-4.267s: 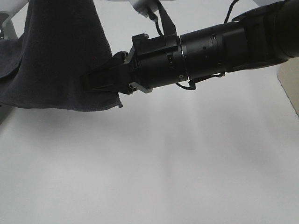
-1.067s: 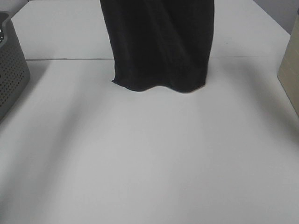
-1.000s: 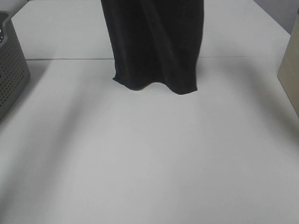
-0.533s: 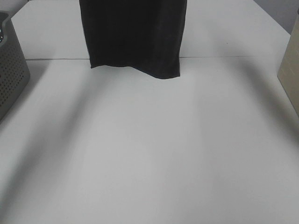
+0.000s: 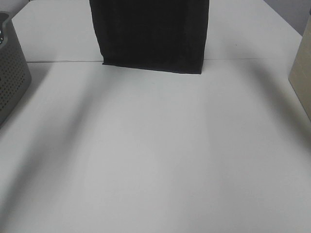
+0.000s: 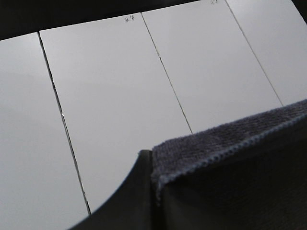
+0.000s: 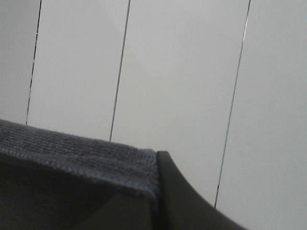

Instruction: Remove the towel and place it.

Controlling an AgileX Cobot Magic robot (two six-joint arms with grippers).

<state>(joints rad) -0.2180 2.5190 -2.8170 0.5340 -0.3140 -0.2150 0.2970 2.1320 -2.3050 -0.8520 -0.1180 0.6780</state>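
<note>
The towel (image 5: 150,34), a very dark navy-black cloth, hangs flat and upright over the far middle of the white table (image 5: 155,160). Its straight lower hem is level with the table seam. Its top runs out of the exterior view, and both grippers are out of that view. In the left wrist view my left gripper (image 6: 152,160) pinches the towel's hemmed edge (image 6: 230,139) against a dark finger (image 6: 127,201). In the right wrist view my right gripper (image 7: 157,160) pinches the hem (image 7: 72,148) against its finger (image 7: 184,199). White wall panels fill the rest of both wrist views.
A grey perforated basket (image 5: 12,73) stands at the left edge of the table. A beige box (image 5: 302,68) stands at the right edge. A thin seam (image 5: 58,61) crosses the table behind the towel's hem.
The towel has left the basket. Over the last second its lower hem rose off the table, lost its ripples, and now hangs straight and wider.
</note>
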